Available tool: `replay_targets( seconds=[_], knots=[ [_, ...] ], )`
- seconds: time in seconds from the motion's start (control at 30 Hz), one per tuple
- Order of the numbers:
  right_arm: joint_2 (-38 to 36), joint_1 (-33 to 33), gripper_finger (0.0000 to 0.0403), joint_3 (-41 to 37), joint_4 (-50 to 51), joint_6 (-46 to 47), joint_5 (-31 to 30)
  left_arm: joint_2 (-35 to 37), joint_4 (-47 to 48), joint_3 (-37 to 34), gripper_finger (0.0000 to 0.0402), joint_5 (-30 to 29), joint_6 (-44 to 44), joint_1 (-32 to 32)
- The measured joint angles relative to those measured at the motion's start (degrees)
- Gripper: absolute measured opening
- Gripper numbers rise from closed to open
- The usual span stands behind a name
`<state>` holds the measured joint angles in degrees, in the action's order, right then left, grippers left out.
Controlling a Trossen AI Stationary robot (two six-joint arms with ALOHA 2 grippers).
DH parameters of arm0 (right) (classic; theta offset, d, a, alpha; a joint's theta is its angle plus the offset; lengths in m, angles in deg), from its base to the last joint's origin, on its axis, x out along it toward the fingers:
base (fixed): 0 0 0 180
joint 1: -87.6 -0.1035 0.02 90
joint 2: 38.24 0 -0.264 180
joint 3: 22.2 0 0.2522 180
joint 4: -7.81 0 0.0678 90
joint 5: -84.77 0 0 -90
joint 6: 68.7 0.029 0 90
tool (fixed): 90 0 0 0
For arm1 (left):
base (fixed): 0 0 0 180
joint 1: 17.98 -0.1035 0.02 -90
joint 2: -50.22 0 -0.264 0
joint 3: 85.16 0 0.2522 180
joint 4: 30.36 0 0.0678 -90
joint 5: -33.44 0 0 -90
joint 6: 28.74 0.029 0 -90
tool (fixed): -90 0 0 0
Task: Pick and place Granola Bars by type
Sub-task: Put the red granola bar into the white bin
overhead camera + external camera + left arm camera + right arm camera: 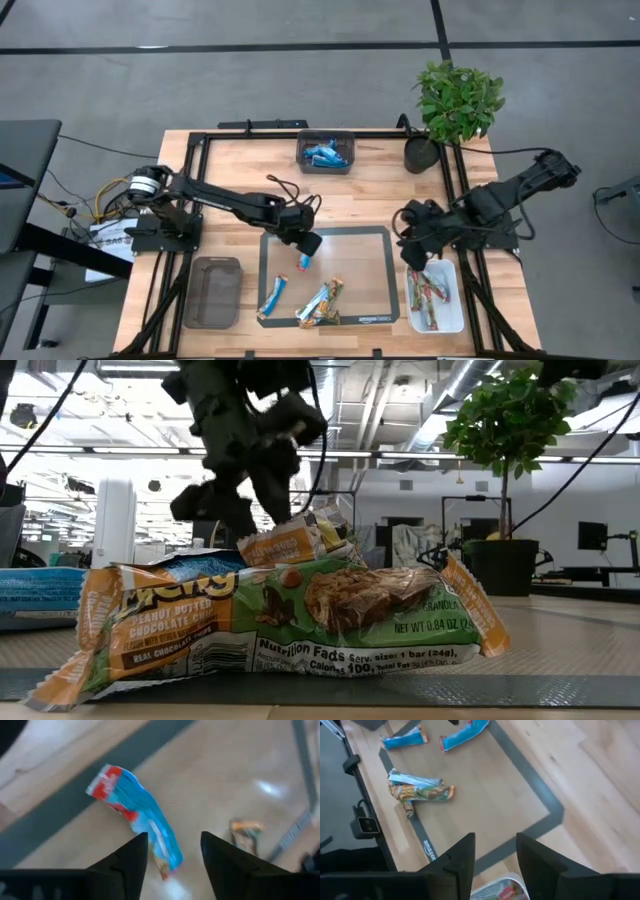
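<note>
A: So, nearest you, at the front edge of the taped rectangle [390, 275], you have two green-and-orange granola bars [320, 302] lying crossed in a small heap, with a blue bar [273, 296] just beside them on the left arm's side.

B: And the trays at the front?

A: You see a grey tray [212, 292] at the front corner on the left arm's side; it is empty. At the opposite front corner is the white tray [449, 318], with red multicoloured bars [424, 297] lying in it.

B: Where are your grippers?

A: Your left gripper [170, 851] hangs over the rectangle's back edge, its fingers spread, with a second blue bar with a red end [136, 822] on the wood right beneath and between them; it grips nothing. Your right gripper [495, 851] hovers just behind the white tray, at the rectangle's edge, fingers parted and empty.

B: Farther back?

A: At the table's far edge you have a dark tray [326, 164] holding more blue bars [326, 154], and near it a potted plant [455, 105] in the far corner on the right arm's side.
</note>
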<state>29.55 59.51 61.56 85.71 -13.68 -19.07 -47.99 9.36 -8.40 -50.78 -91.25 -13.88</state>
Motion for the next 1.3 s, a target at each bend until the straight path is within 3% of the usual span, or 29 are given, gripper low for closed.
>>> replay_targets(
  seconds=[0.27, 0.5, 0.83, 1.3],
  knots=[
    [-4.5, -1.1, 0.0132, 0.0, 5.6, 0.0, -1.5, -3.3, -0.1, 0.0, 0.0219, -4.0, -5.0, 0.2],
    [-5.7, -1.1, 0.0133, 0.0, 8.9, -1.8, -1.8, -7.5, -2.9, 0.0, 0.0222, -1.2, -8.3, 1.5],
    [-5.7, -1.1, 0.0133, 0.0, 9.5, -5.5, -3.2, -10.0, -2.5, 2.2, 0.0218, -2.1, -9.0, 2.9],
    [-5.7, -1.0, 0.0134, 0.0, 9.6, -5.5, -7.3, -10.2, -1.0, 2.9, 0.0065, -2.6, -8.5, 3.0]
  ],
)
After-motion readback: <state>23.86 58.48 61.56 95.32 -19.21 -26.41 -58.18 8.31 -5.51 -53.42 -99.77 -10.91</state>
